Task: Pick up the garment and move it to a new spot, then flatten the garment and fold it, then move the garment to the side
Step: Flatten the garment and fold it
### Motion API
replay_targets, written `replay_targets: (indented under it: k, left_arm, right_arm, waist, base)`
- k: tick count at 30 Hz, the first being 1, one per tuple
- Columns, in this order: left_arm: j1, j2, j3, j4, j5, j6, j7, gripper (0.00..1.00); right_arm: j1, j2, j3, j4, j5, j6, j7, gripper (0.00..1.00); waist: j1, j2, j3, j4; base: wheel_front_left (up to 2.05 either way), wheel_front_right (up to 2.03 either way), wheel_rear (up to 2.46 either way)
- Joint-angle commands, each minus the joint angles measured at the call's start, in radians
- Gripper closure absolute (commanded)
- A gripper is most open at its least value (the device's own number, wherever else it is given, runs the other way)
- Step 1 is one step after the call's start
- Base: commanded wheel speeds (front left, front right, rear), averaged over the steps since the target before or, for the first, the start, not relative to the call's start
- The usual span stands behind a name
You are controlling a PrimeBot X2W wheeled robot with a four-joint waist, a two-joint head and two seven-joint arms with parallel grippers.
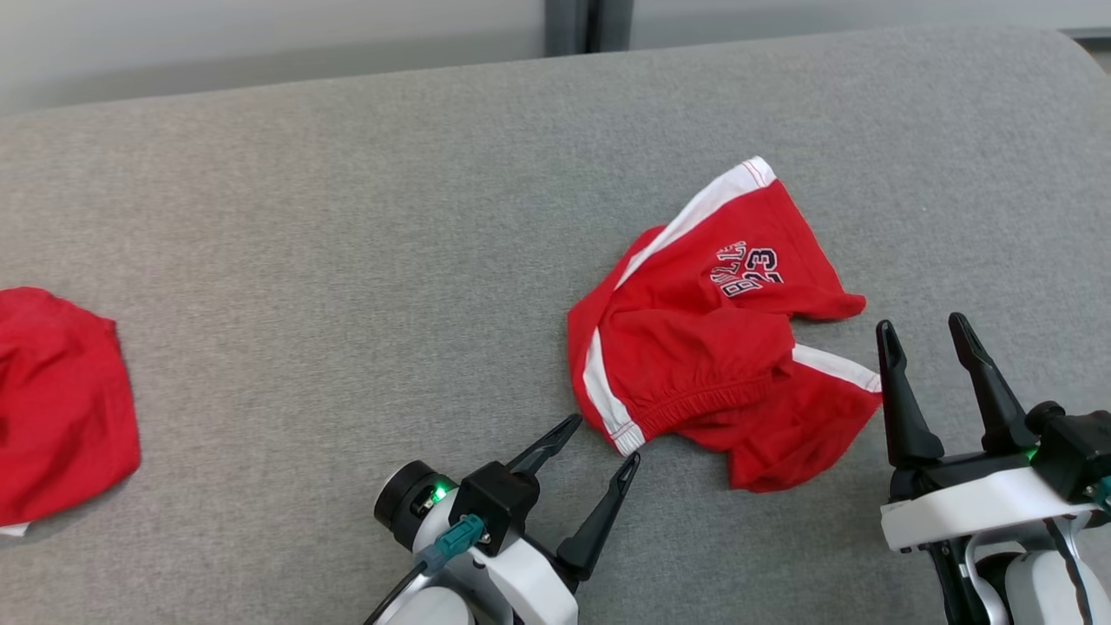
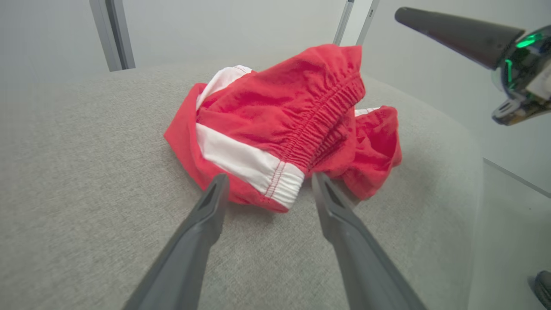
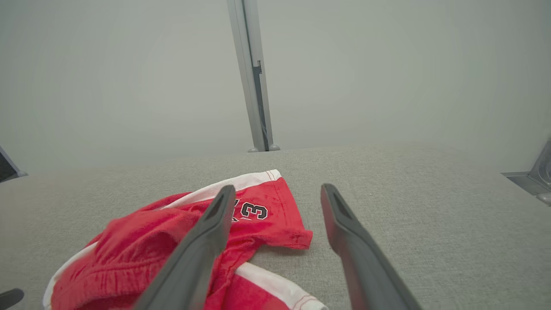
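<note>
You see the red shorts point(image 1: 712, 347) lying crumpled on the grey cushion point(image 1: 347, 217), right of the middle, with the white side stripes and the printed number facing up. Your left gripper point(image 1: 605, 438) is spread wide and holds nothing. Its tips sit just beside the near white-striped corner by the elastic waistband, and you cannot tell whether they touch it. Your right gripper point(image 1: 922, 323) is spread wide too and is also empty, with its fingers held well above the cushion, clear of the shorts. Another red cloth point(image 1: 61, 399) lies well apart at the far left.
</note>
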Motion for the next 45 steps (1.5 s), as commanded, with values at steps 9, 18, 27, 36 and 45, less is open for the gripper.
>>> replay_targets:
  k: [9, 18, 27, 36, 45]
  left_arm:
    - [-0.067, -0.009, -0.028, 0.089, -0.02, 0.017, -0.032, 0.0]
    - [-0.105, -0.009, -0.008, 0.145, -0.037, 0.065, -0.057, 1.0]
    - [-0.09, 0.041, 0.051, 0.133, -0.043, 0.102, -0.09, 1.0]
    - [-0.049, 0.158, 0.123, 0.026, -0.022, 0.137, -0.098, 1.0]
    - [-0.046, 0.285, 0.19, -0.053, -0.004, 0.152, -0.095, 1.0]
  right_arm:
    - [-0.033, 0.003, 0.0, 0.016, 0.014, 0.0, -0.021, 0.0]
    - [-0.039, 0.005, -0.005, 0.017, 0.018, 0.0, -0.029, 0.0]
    - [-0.04, 0.005, -0.015, 0.027, 0.02, 0.0, -0.034, 0.0]
    - [-0.024, 0.005, -0.033, 0.029, 0.021, 0.0, -0.03, 0.0]
    - [-0.017, 0.005, -0.041, 0.022, 0.018, 0.0, -0.018, 0.0]
  waist:
    - [0.0, 0.0, 0.039, -0.04]
    - [0.0, 0.0, 0.053, -0.038]
    - [0.0, 0.0, 0.049, -0.014]
    - [0.0, 0.0, 0.036, 0.032]
    - [0.0, 0.0, 0.009, 0.048]
  base:
    - [0.0, 0.0, 0.0]
    - [0.0, 0.0, 0.0]
    - [0.0, 0.0, 0.0]
    - [0.0, 0.0, 0.0]
    - [0.0, 0.0, 0.0]
